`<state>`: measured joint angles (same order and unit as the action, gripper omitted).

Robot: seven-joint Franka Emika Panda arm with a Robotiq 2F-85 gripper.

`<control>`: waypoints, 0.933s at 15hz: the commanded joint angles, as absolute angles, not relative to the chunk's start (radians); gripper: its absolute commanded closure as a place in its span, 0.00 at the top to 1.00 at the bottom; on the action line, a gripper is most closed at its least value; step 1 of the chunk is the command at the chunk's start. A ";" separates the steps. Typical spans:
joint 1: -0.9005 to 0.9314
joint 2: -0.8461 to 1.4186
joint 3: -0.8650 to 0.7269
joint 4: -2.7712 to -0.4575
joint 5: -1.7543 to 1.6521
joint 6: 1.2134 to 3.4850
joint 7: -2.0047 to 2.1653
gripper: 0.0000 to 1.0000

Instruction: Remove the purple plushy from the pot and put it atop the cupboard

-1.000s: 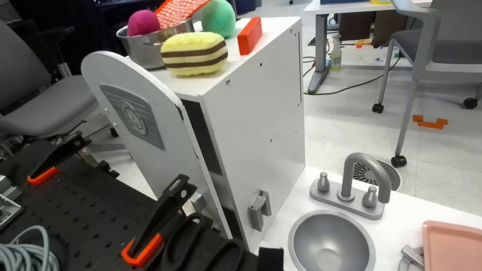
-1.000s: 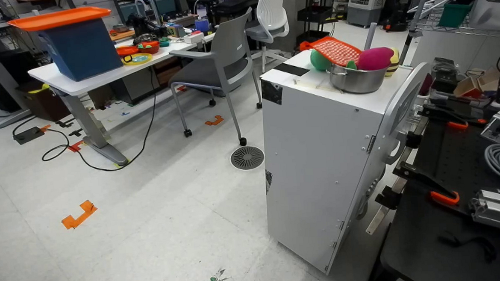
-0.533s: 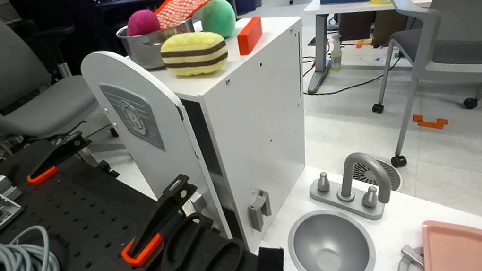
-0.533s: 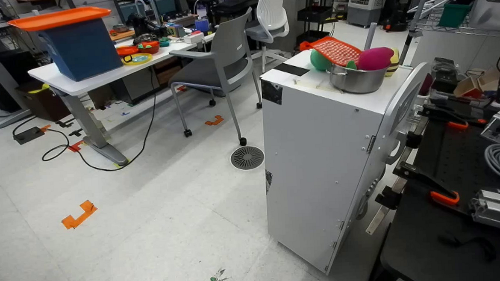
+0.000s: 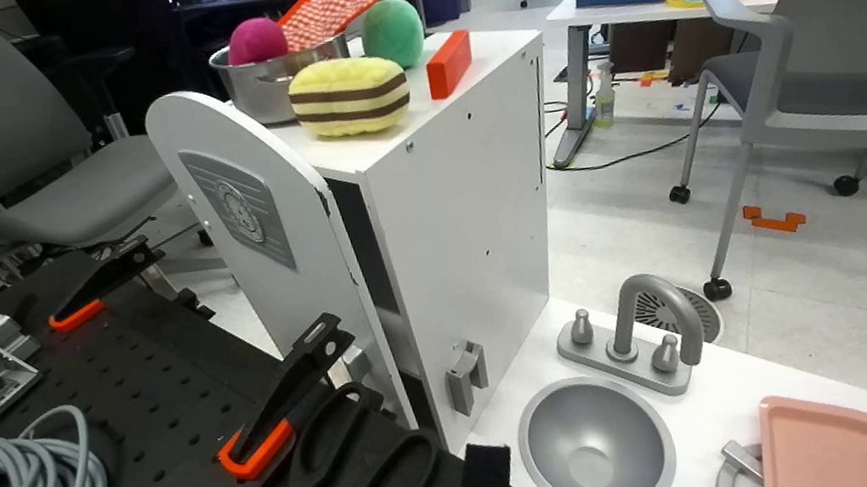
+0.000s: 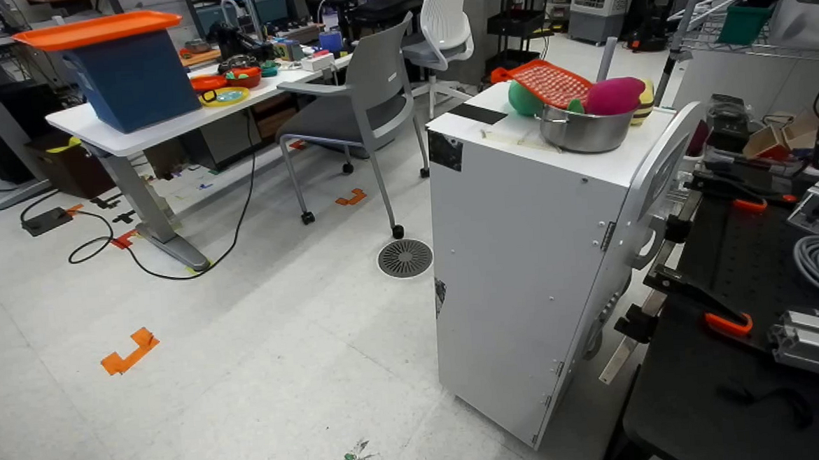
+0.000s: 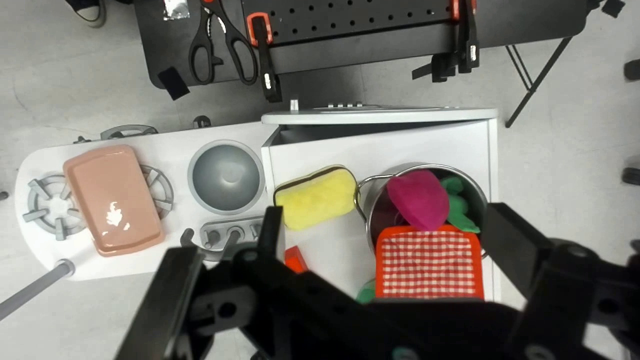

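Note:
The purple plushy (image 5: 256, 40) sits in the metal pot (image 5: 258, 93), its top above the rim. Plushy (image 6: 615, 96) and pot (image 6: 583, 135) also show in an exterior view. The pot stands on top of the white cupboard (image 5: 463, 213), also seen in an exterior view (image 6: 523, 266). In the wrist view, from above, the plushy (image 7: 419, 200) lies between my spread fingers, in the upper-left part of the pot (image 7: 472, 187). My gripper (image 7: 385, 214) is open and empty, above the cupboard top (image 7: 325, 245). It is out of view in both exterior views.
A red checked potholder (image 7: 429, 260) leans over the pot's rim, beside a green soft item (image 7: 459, 207) inside. A yellow plush (image 7: 316, 196), an orange block (image 7: 295, 259) and a green plush (image 5: 392, 33) stand on the cupboard top. A toy sink (image 5: 597, 447) adjoins it.

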<state>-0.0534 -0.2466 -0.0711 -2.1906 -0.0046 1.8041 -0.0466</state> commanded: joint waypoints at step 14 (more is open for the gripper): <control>-0.022 -0.169 0.008 -2.306 -0.030 2.090 0.059 1.00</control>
